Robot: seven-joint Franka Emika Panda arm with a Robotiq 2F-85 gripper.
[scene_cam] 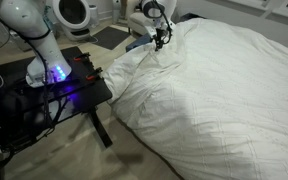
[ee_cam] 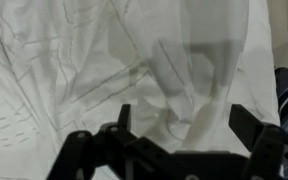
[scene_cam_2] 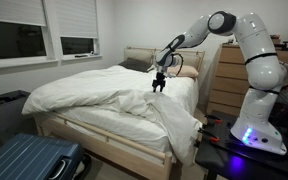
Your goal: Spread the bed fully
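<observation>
Lengthwise, bed [scene_cam_2: 94, 95] toward far headboard [scene_cam_2: 136, 57]

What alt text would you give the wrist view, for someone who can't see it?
An open black gripper points down at the bed and holds nothing. The bed's white, creased cover fills nearly the whole view.

An exterior view, high beside the robot base [scene_cam: 52, 68], looks down over the bed [scene_cam: 224, 100]. An exterior view sits low, facing the headboard [scene_cam_2: 139, 55]. Both share the arm [scene_cam_2: 199, 30]. Wrist view: close above the duvet [ee_cam: 84, 60].
</observation>
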